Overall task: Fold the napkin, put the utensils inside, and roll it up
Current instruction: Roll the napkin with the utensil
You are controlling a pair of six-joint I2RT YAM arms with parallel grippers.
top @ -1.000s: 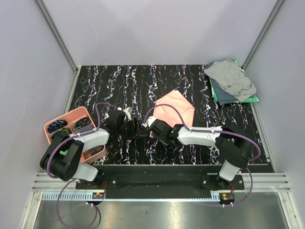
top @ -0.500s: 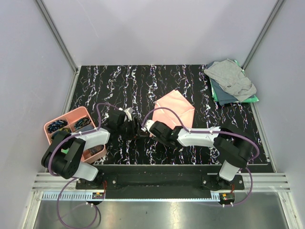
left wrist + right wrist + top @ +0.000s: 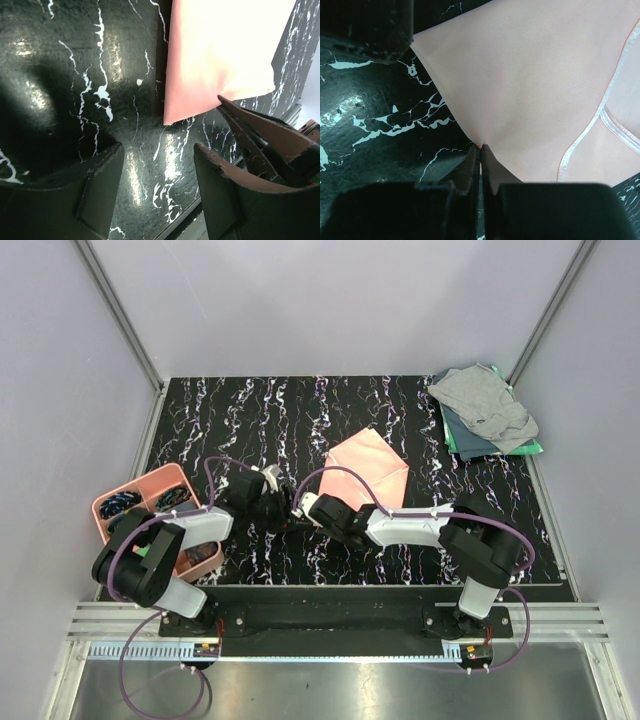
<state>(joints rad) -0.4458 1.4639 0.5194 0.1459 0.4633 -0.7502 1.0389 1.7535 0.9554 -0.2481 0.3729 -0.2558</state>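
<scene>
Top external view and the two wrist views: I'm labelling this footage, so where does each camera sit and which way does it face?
Top external: above and behind the arms, looking down on the table; both arms show whole.
Left wrist: on the left arm, looking past the open left gripper at the napkin; the right gripper shows too.
Right wrist: on the right arm, looking down its shut gripper at the napkin's corner.
Shared: both wrist views show that napkin corner.
</scene>
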